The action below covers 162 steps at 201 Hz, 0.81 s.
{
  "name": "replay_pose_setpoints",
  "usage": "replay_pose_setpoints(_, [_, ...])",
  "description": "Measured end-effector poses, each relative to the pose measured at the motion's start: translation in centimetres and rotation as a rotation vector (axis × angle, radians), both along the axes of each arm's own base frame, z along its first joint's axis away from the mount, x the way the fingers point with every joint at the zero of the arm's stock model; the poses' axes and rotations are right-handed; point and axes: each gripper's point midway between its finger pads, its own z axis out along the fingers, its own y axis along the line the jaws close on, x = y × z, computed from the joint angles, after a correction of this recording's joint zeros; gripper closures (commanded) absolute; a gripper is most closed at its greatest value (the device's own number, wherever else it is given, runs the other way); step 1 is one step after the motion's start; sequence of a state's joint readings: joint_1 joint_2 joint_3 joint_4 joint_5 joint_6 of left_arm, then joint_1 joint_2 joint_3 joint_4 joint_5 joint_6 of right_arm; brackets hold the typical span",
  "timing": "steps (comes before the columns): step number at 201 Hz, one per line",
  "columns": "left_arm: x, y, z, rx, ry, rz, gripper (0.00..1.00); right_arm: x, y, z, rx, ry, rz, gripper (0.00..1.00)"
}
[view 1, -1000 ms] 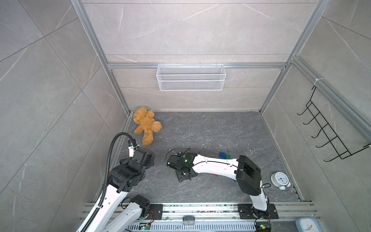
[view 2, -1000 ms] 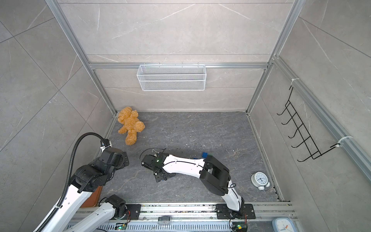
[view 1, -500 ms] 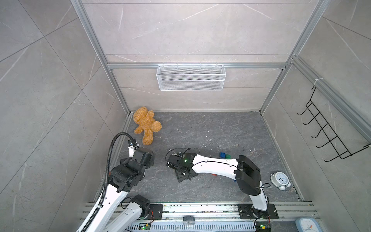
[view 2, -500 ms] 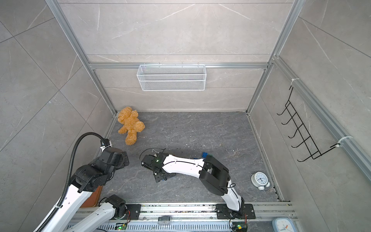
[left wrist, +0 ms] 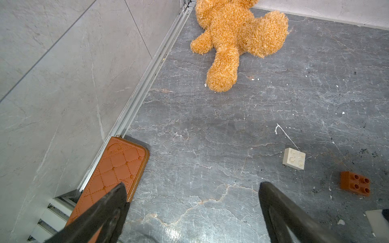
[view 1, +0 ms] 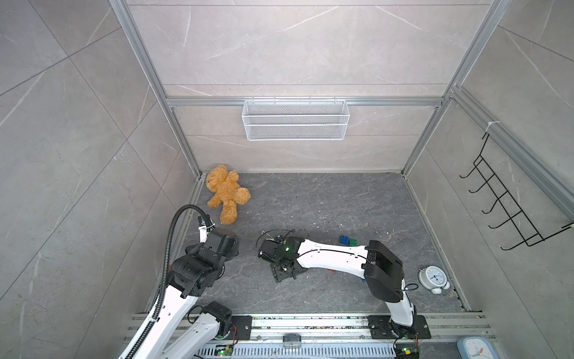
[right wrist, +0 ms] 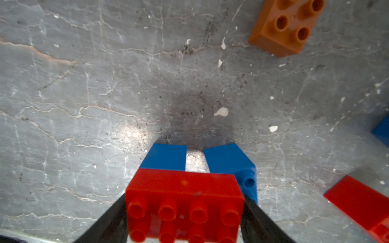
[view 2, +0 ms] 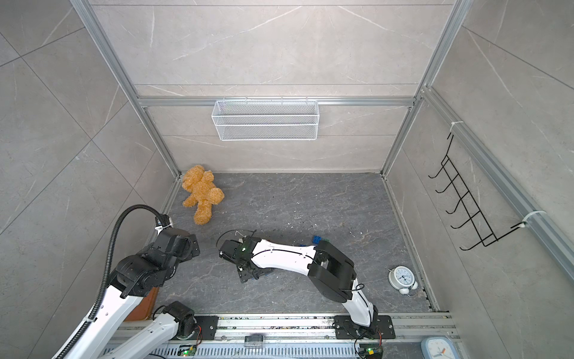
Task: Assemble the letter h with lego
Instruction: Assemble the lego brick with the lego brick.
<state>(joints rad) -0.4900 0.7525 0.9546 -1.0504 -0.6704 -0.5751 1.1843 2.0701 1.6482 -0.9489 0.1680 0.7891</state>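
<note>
In the right wrist view a long red lego brick (right wrist: 185, 189) sits across two blue bricks (right wrist: 165, 156) (right wrist: 229, 160) that rest on the grey floor. My right gripper (right wrist: 185, 197) is open, its black fingers (right wrist: 113, 218) close beside the red brick's two short ends. A brown brick (right wrist: 286, 27), another red brick (right wrist: 362, 202) and a blue corner (right wrist: 382, 132) lie around it. My left gripper (left wrist: 192, 185) is wide open over bare floor, with a white brick (left wrist: 294, 158) and the brown brick (left wrist: 355, 186) off to one side. A blue (view 1: 344, 239) and a green brick (view 1: 353, 241) lie behind the right arm.
A tan teddy bear (view 1: 226, 192) lies in the back left corner. A brown wallet (left wrist: 113, 168) rests against the left wall rail. An alarm clock (view 1: 433, 276) stands at the right wall. A wire basket (view 1: 295, 119) and black hooks (view 1: 503, 211) hang on the walls.
</note>
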Motion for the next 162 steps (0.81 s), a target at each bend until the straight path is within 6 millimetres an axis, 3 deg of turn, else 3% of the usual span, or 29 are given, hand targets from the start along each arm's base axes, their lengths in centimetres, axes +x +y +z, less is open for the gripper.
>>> replay_pose_setpoints(162, [0.0,0.0,0.0,0.0,0.0,0.002,0.01,0.1,0.6,1.7,0.0,-0.04,0.009,0.32])
